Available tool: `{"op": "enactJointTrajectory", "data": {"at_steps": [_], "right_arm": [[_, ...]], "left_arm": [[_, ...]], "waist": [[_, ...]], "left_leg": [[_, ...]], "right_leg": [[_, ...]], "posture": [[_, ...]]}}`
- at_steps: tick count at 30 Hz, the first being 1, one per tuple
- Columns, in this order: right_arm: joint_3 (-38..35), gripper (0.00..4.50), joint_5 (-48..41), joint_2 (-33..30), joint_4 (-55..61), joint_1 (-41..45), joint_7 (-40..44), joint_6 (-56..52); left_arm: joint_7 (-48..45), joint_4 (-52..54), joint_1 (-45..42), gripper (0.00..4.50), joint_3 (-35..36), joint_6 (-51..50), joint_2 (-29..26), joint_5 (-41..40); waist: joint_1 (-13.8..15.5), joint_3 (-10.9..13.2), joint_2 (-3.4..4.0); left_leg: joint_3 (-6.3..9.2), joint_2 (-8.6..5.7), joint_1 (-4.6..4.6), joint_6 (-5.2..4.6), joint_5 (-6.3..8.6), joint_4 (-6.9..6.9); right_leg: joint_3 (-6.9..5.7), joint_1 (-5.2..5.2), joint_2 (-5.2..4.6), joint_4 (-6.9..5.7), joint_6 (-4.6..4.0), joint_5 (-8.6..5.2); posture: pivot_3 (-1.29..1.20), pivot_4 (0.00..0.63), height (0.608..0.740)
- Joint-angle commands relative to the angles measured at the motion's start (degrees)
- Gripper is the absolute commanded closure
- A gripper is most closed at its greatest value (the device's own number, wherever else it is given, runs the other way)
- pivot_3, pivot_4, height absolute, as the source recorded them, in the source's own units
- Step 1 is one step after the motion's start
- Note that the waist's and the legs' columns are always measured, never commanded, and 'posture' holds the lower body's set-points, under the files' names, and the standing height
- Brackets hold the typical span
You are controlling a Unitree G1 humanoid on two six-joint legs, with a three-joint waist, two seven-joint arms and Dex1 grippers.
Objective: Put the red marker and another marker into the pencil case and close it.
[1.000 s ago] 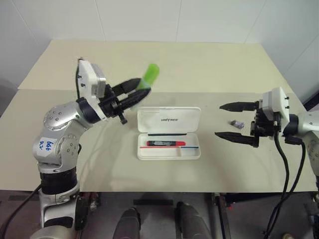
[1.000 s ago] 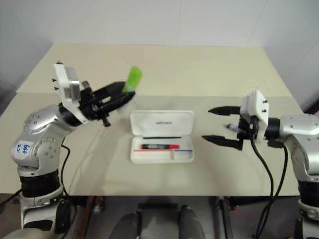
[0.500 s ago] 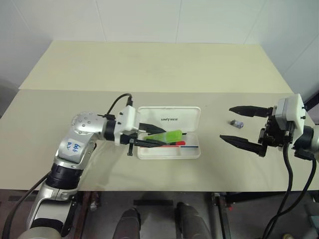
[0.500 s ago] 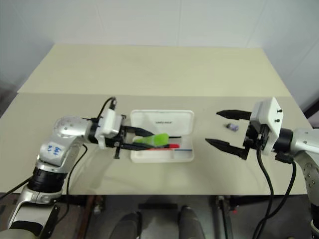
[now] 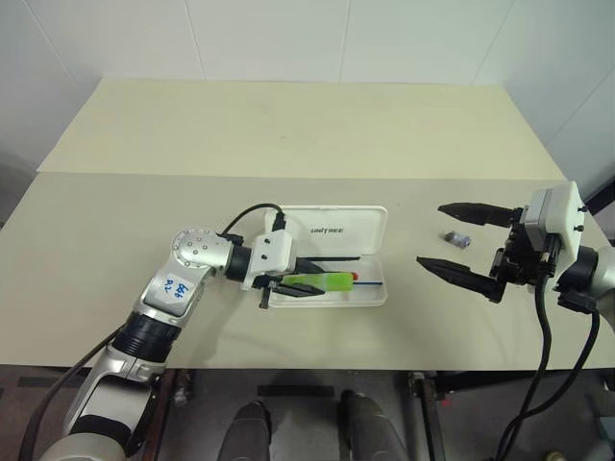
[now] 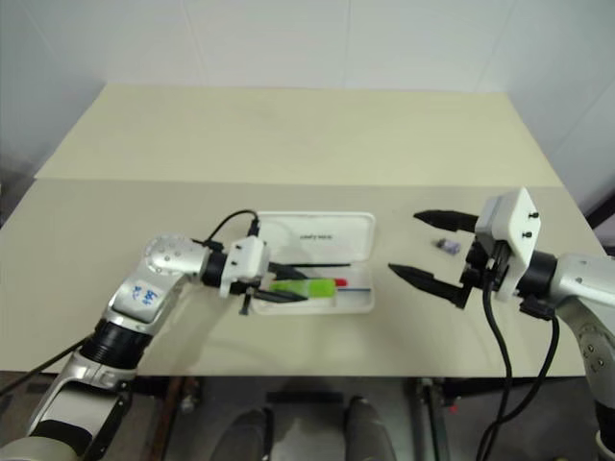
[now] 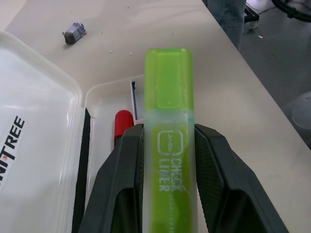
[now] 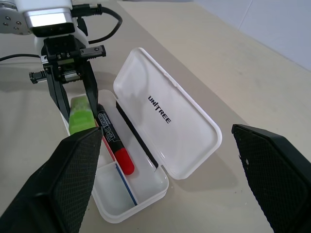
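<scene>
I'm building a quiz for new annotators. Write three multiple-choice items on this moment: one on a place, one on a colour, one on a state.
1. Where is the red marker?
A. In the tray of the pencil case
B. On the table beside the case
C. In the right gripper

2. What colour is the highlighter in the left gripper?
A. Orange
B. Lime green
C. Blue

3. How is the case's lid?
A. Shut
B. Taken off
C. Open, lying back flat

Key:
1 A: the right wrist view shows it lying in the tray.
2 B: the left wrist view shows the jaws closed on a lime-green barrel over the tray.
3 C: the head views show the lid folded back on the table, lettering up; the right gripper stands open beside the case, holding nothing.
</scene>
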State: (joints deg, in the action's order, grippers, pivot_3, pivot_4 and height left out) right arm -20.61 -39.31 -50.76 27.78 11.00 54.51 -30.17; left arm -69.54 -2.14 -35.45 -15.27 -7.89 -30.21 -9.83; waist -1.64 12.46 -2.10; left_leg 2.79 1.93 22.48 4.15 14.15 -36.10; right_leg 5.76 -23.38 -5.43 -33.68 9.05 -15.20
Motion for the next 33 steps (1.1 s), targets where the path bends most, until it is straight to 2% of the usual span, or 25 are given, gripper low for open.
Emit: {"op": "enactJointTrajectory", "data": {"at_steps": [1,19,29,33], "right_arm": [[-0.46,0.00,-1.31,0.40,2.21,0.61,-1.13,0.34],[0.99,0.00,-1.35,1.00,2.01,1.56,-2.36,1.11],[1.51,0.00,-1.17,1.33,1.93,1.97,-2.58,1.32],[2.06,0.00,-1.02,1.65,1.43,2.31,-2.58,1.34]], "left_arm": [[-0.25,0.14,0.45,3.49,-0.90,0.77,-0.48,0.90],[-1.34,-1.00,-0.15,3.49,-1.73,-1.64,-2.31,2.50],[-0.27,-2.25,-0.91,0.08,-1.72,-0.31,-0.70,3.66],[0.20,-0.66,-1.23,0.08,-0.33,-2.34,0.45,1.87]], "waist": [[0.00,0.00,0.00],[-0.02,0.00,0.00],[0.02,0.00,0.00],[0.01,0.00,0.00]], "left_leg": [[0.00,0.00,0.00,0.00,0.00,0.00],[0.00,0.00,0.00,0.00,0.00,0.00],[0.00,0.00,0.01,0.00,0.00,0.00],[0.00,0.00,0.01,0.00,0.00,0.01]], "right_leg": [[0.00,0.00,0.00,0.00,0.00,0.00],[0.00,0.00,0.00,-0.01,-0.01,-0.01],[0.00,0.00,0.00,-0.01,-0.01,-0.01],[0.00,0.00,0.00,-0.01,-0.01,0.00]], "posture": [[0.00,0.150,0.740],[0.00,0.150,0.740],[0.00,0.150,0.740],[0.00,0.150,0.740]]}}
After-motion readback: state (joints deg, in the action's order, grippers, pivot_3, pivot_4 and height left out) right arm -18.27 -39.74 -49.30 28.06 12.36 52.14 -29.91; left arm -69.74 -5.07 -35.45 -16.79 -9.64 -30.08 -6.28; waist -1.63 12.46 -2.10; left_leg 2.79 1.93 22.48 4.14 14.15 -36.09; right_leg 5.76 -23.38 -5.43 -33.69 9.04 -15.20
